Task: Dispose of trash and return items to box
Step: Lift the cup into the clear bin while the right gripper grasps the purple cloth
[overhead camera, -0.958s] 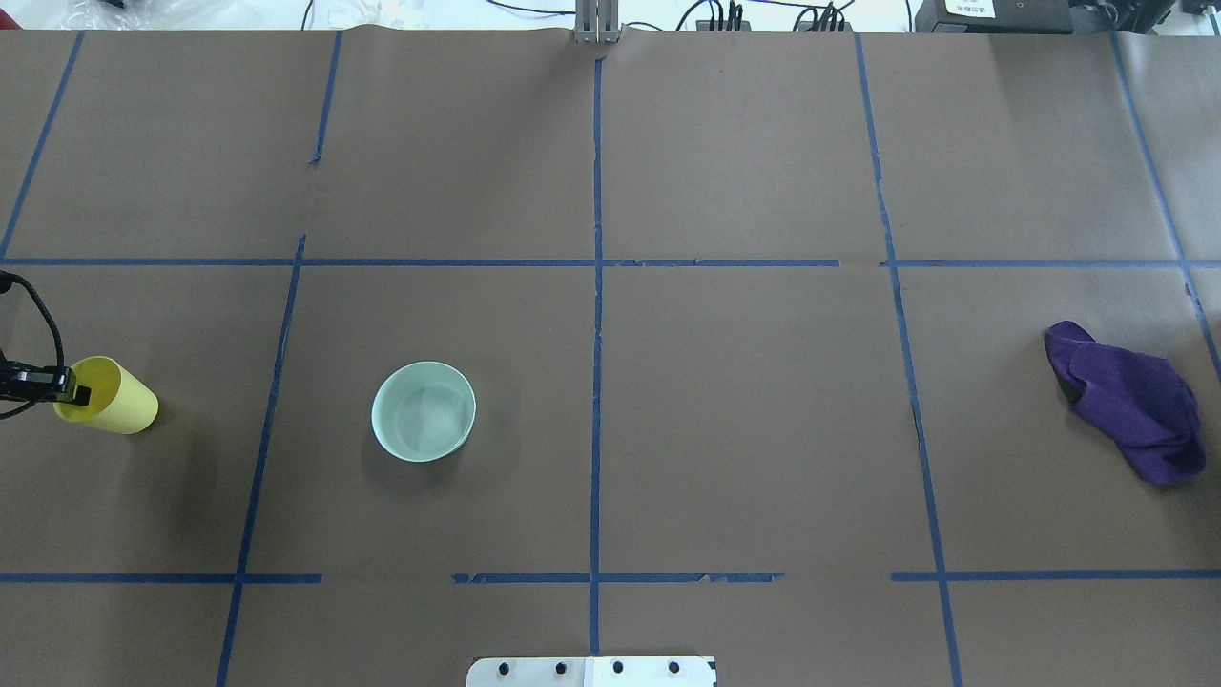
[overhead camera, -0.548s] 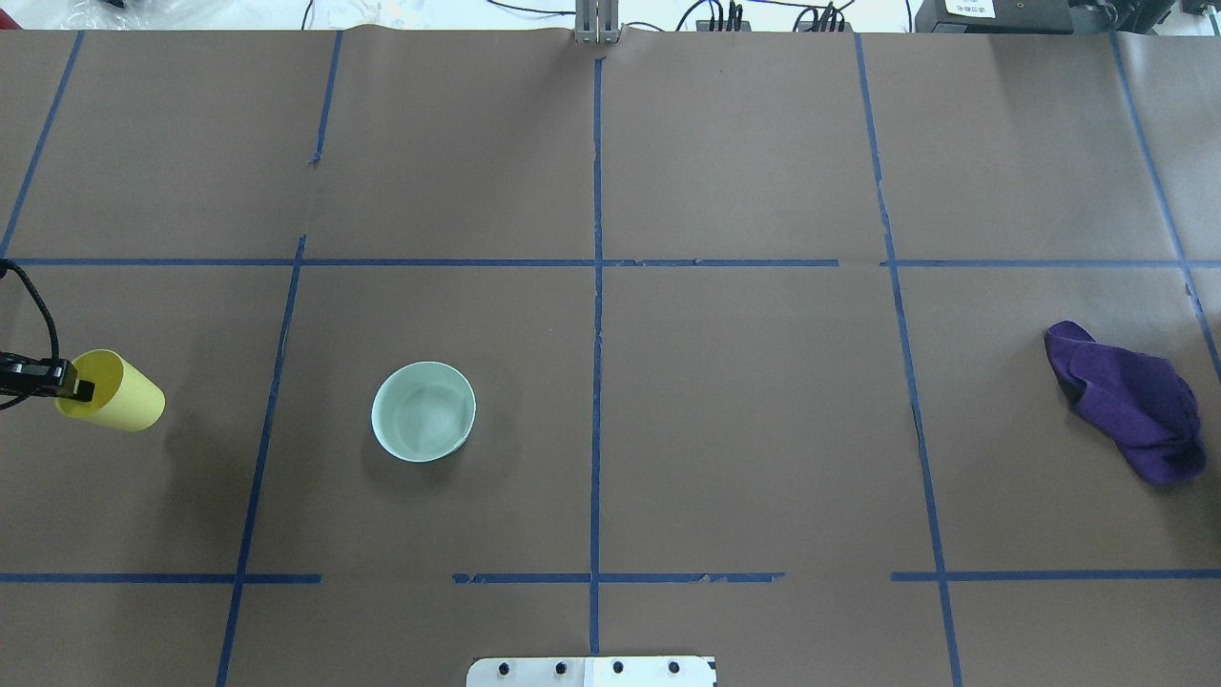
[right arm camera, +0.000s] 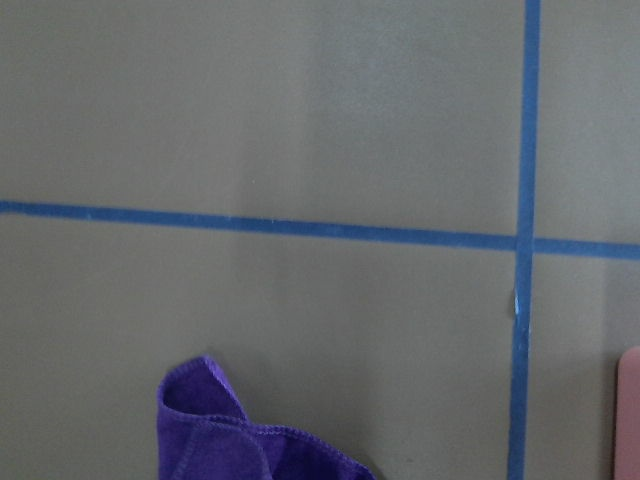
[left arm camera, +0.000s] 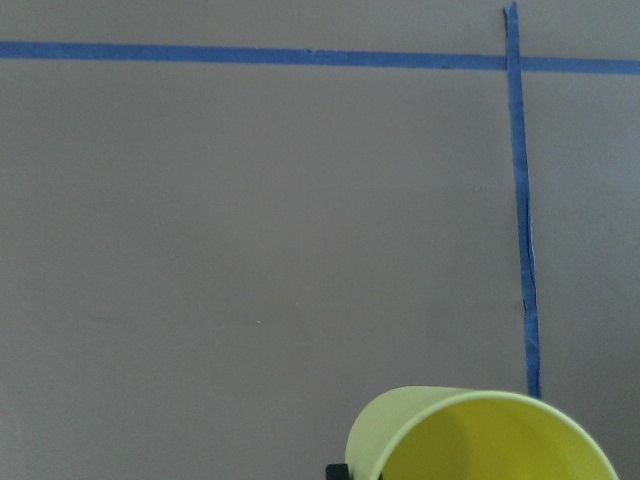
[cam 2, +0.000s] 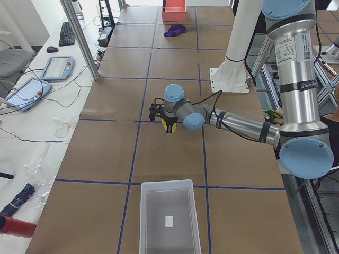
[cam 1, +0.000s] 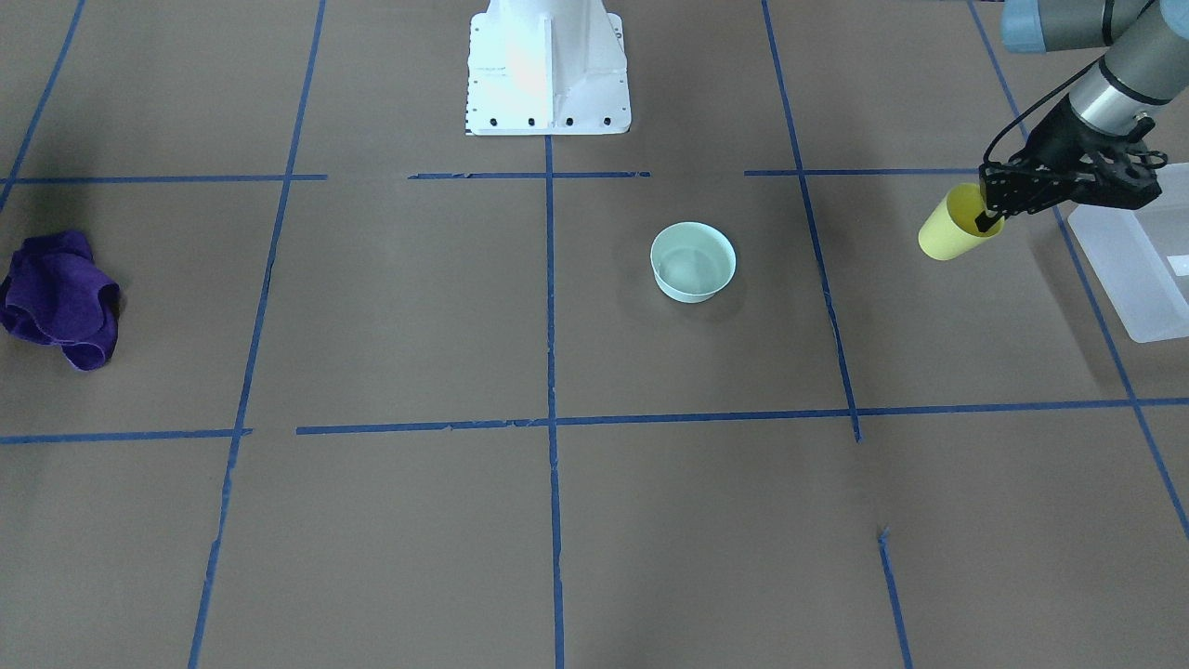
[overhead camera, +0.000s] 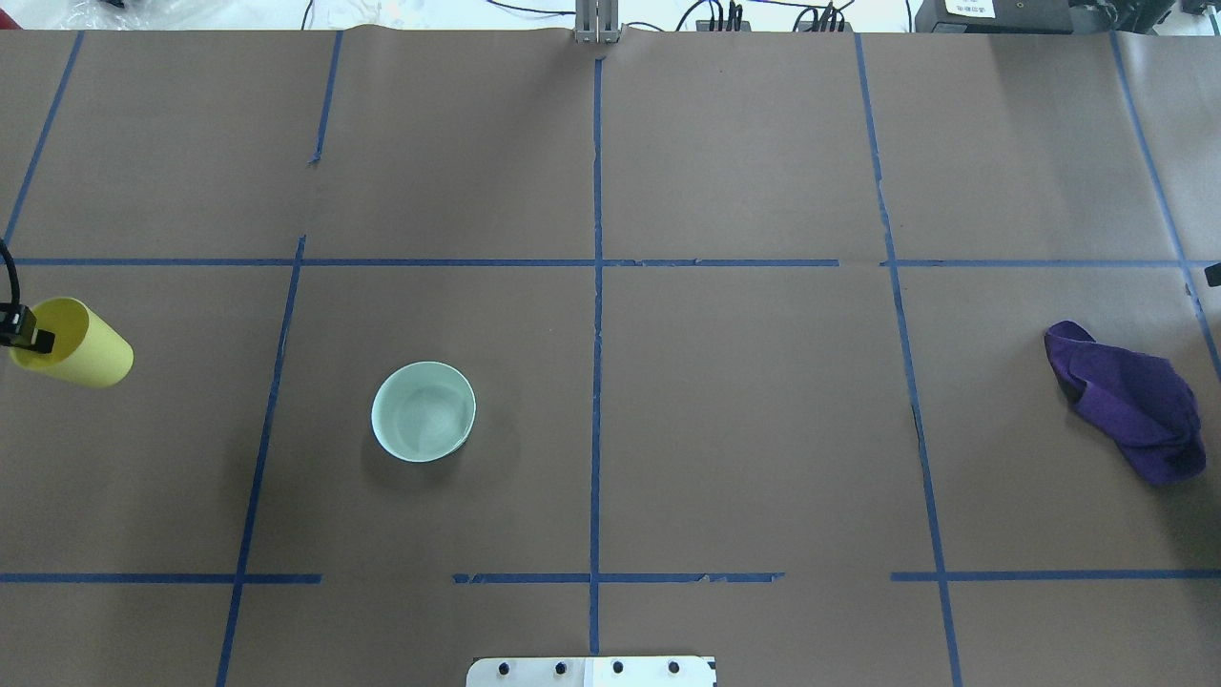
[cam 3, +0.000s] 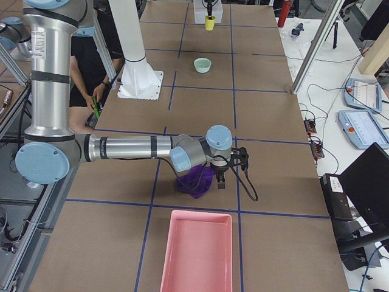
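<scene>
My left gripper (cam 1: 986, 219) is shut on the rim of the yellow cup (cam 1: 946, 236), one finger inside and one outside. It holds the cup tilted above the table. In the overhead view the cup (overhead camera: 84, 349) and gripper (overhead camera: 32, 338) are at the left edge. The frosted white box (cam 1: 1131, 271) stands open just beyond the cup; in the exterior left view the box (cam 2: 169, 222) is empty but for a small label. My right gripper (cam 3: 219, 181) hangs over the purple cloth (cam 3: 193, 181); I cannot tell whether it is open or shut.
A pale green bowl (overhead camera: 423, 411) stands upright left of the table's middle. The purple cloth (overhead camera: 1126, 403) lies crumpled at the right. A pink tray (cam 3: 197, 250) sits at the right end. The white robot base (cam 1: 548, 65) is at the near edge.
My left gripper has carried the yellow cup further left and away from the robot, nearly to the overhead view's left edge. The bowl and cloth have not moved.
</scene>
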You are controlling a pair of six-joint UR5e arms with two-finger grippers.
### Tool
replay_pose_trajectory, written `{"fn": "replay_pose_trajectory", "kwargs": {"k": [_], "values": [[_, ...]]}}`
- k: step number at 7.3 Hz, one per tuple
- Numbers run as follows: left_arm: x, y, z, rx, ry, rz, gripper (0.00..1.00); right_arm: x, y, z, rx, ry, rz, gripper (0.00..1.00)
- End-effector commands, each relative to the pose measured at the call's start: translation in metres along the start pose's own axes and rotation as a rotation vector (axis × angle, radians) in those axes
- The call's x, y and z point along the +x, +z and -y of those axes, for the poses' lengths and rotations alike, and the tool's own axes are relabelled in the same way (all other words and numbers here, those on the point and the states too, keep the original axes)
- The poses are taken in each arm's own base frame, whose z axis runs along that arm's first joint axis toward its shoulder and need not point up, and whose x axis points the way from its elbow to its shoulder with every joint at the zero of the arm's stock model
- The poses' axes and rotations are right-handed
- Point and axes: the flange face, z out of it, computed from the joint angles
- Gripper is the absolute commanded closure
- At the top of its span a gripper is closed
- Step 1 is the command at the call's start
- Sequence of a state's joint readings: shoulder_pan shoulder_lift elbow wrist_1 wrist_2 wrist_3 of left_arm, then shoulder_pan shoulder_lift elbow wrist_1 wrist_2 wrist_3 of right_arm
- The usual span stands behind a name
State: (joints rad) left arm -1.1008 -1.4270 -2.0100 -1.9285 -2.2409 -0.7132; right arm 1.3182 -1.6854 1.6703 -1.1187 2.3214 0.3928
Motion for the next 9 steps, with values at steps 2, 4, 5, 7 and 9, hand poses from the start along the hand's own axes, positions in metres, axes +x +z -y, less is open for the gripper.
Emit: {"fn": "replay_pose_trajectory", "kwargs": {"k": [2,4,5,7,9], "values": [[-0.017,-0.08,0.073,0.066,0.042,0.094,1.0,-0.031,0.057,-0.047,-0.042,-0.139,-0.022,0.0],[-0.014,-0.107,0.097,0.065,0.047,0.122,1.0,-0.035,0.077,-0.069,-0.101,-0.163,-0.028,0.0],[-0.012,-0.109,0.103,0.063,0.055,0.125,1.0,-0.034,0.085,-0.077,-0.12,-0.17,-0.044,0.0],[-0.022,-0.113,0.105,0.064,0.098,0.135,1.0,-0.035,0.097,-0.081,-0.141,-0.175,-0.058,0.06],[-0.068,-0.121,0.114,0.06,0.132,0.172,1.0,-0.038,0.1,-0.082,-0.15,-0.181,-0.059,1.0]]}}
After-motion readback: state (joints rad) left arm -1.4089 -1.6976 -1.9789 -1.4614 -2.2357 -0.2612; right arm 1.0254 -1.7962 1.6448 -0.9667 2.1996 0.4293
